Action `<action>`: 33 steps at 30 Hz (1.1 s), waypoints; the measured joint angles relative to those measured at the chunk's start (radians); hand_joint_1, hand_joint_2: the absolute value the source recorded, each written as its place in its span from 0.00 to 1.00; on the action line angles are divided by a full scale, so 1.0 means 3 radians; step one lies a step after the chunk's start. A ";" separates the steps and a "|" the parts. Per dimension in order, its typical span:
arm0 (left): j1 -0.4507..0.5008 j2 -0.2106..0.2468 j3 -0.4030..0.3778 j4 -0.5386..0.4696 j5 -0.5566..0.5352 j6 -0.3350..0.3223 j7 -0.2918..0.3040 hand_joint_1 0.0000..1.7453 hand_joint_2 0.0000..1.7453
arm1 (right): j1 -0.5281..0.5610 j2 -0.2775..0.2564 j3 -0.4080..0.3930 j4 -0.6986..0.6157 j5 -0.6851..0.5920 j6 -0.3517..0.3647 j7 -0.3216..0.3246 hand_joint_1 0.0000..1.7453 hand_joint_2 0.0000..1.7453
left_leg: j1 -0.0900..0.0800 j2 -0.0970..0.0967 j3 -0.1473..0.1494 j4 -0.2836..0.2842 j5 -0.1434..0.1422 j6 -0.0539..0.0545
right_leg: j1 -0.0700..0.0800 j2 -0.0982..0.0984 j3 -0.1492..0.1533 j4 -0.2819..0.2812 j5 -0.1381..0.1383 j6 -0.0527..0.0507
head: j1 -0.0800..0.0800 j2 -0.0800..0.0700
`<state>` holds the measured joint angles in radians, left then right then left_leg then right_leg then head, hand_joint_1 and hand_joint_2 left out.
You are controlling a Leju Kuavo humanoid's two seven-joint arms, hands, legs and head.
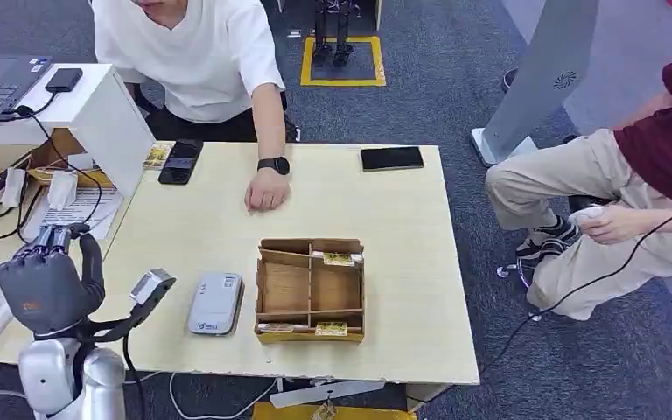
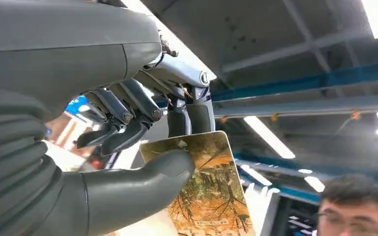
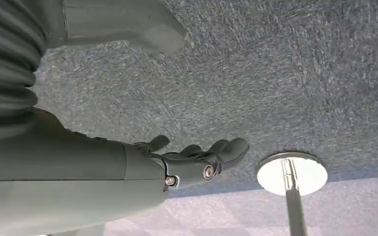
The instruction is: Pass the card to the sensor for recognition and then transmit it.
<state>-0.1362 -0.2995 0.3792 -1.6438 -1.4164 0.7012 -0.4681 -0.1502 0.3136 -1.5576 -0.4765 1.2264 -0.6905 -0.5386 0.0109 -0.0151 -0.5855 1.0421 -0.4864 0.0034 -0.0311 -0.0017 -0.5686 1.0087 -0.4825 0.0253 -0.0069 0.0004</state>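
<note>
golden tree-patterned card (image 2: 204, 187); pale wooden table (image 1: 402, 262); grey carpet (image 1: 455, 79)

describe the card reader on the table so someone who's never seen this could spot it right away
Start at the light wooden table and find the brown compartment box near its front edge. The card reader lies just left of it: a flat, grey-white rounded slab, unlike the black phones farther back.

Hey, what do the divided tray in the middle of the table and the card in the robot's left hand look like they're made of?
The tray looks like thin unfinished wood or stiff board: matte brown, flat slotted panels. The card, pinched by the left hand, seems glossy plastic or coated card stock: it stays rigid and carries a printed picture with a slight sheen.
</note>
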 joint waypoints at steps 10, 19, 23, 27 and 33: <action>0.0165 0.0018 0.0038 0.0283 -0.0109 0.0000 0.0472 1.00 1.00 | 0.0003 0.0000 0.0005 -0.0006 -0.0113 0.0001 0.0037 0.00 1.00 | -0.0001 -0.0001 0.0001 0.0000 -0.0001 -0.0001 | -0.0001 -0.0001 -0.0001 0.0000 -0.0001 0.0001 | 0.0000 0.0000; 0.0376 0.0092 -0.0028 0.0876 -0.0086 -0.0029 0.1152 1.00 1.00 | 0.0005 0.0000 0.0005 -0.0025 -0.0120 0.0000 0.0055 0.00 1.00 | -0.0001 0.0001 0.0001 0.0000 -0.0001 0.0000 | -0.0001 0.0002 -0.0002 -0.0001 -0.0001 0.0001 | -0.0003 0.0000; 0.0417 0.0083 -0.0085 0.1109 -0.0147 -0.0027 0.1298 1.00 1.00 | 0.0000 0.0000 0.0004 -0.0028 -0.0132 0.0000 0.0057 0.00 1.00 | -0.0001 0.0000 0.0000 0.0000 -0.0002 0.0000 | -0.0001 0.0001 -0.0001 -0.0001 -0.0001 0.0001 | 0.0000 0.0000; 0.0436 0.0088 -0.0118 0.1231 -0.0151 -0.0023 0.1350 1.00 1.00 | 0.0002 0.0000 0.0004 -0.0028 -0.0141 0.0000 0.0056 0.00 1.00 | -0.0001 0.0000 0.0001 0.0000 -0.0002 0.0000 | -0.0001 0.0000 -0.0001 -0.0001 -0.0001 0.0001 | 0.0000 0.0000; 0.0445 0.0092 -0.0139 0.1279 -0.0155 -0.0022 0.1373 1.00 1.00 | 0.0001 0.0000 0.0004 -0.0028 -0.0141 0.0000 0.0052 0.00 1.00 | -0.0001 0.0000 0.0001 0.0000 -0.0002 0.0000 | -0.0001 0.0000 -0.0001 -0.0001 -0.0001 0.0001 | 0.0000 0.0000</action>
<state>-0.0027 -0.2720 0.3376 -1.2600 -1.4630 0.6947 -0.0561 -0.1498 0.3136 -1.5564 -0.4849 1.1841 -0.6905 -0.5230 0.0107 -0.0150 -0.5853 1.0421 -0.4869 0.0034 -0.0313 -0.0016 -0.5689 1.0085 -0.4828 0.0256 -0.0069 0.0004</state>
